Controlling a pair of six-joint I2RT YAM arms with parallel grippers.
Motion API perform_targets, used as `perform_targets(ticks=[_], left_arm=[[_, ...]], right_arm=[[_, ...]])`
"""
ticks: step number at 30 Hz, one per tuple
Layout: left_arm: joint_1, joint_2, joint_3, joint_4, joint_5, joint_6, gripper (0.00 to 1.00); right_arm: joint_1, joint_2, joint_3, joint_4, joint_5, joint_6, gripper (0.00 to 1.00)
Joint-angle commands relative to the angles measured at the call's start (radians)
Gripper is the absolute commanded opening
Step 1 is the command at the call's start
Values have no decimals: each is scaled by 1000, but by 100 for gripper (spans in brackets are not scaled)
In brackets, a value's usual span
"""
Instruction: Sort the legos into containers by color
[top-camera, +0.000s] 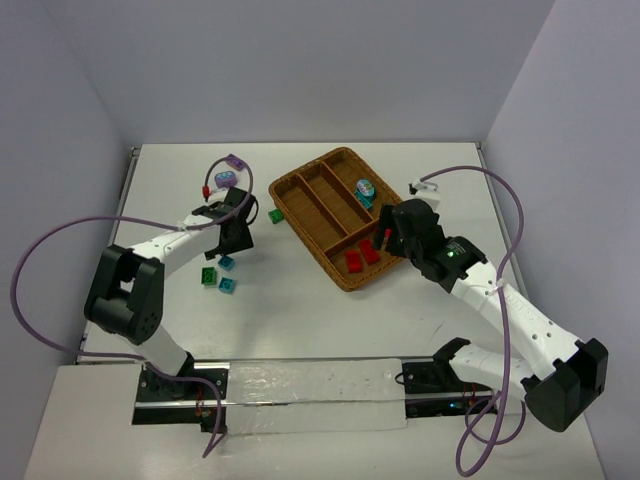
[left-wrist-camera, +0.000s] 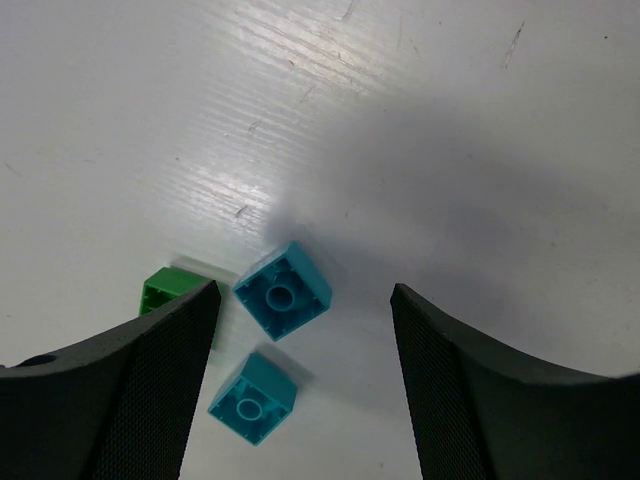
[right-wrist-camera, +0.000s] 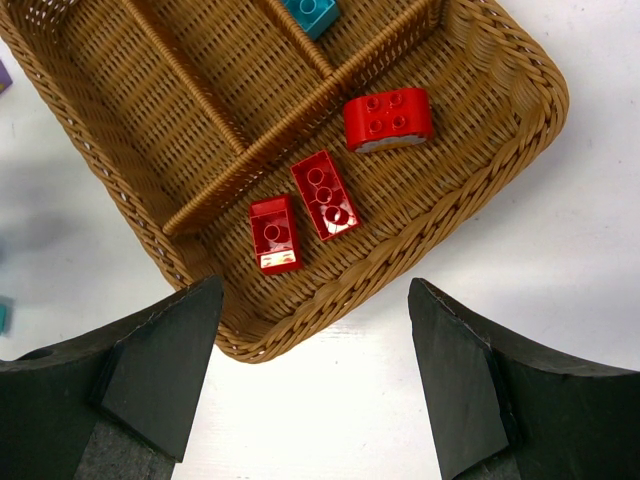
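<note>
The wicker tray (top-camera: 296, 212) lies at mid-table. Its crosswise compartment holds three red bricks (right-wrist-camera: 325, 195), (right-wrist-camera: 274, 233), (right-wrist-camera: 388, 119). A teal brick (right-wrist-camera: 308, 12) lies in a long compartment. My right gripper (right-wrist-camera: 315, 290) is open and empty above the tray's near rim; it also shows in the top view (top-camera: 385, 238). My left gripper (left-wrist-camera: 305, 300) is open and empty above two teal bricks (left-wrist-camera: 283, 291), (left-wrist-camera: 253, 398), with a green brick (left-wrist-camera: 165, 288) beside its left finger. The left gripper also shows in the top view (top-camera: 238, 242).
A green brick (top-camera: 275, 215) lies by the tray's left corner. A purple brick (top-camera: 236, 160) and a rounded purple piece (top-camera: 226, 179) lie farther back on the left. Grey walls stand on three sides. A purple cable (top-camera: 480, 175) loops over the right rear.
</note>
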Motion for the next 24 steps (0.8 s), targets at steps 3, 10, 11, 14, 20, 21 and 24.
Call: perform_targets(ticks=[3,10,11,14,20,21,24], left_arm=[[24,54,-8,97,63,26,82],[25,85,-12,118,94,39,86],[25,85,-13,120,99,41,86],[25,90,-20,125,122,38,85],[25,74,-32,116,135,20,81],[25,69,-33,111,134,19,79],[25,61,-40,104,127,20,72]], right_arm=[[8,10,34,38,14,-1,82],[8,23,36,41,9,-3,82],[8,26,38,41,8,-1,82],[10,27,41,43,11,-5,82],[10,28,41,43,6,-3,82],[10,28,41,43,7,-3,82],[10,26,38,43,8,-2,82]])
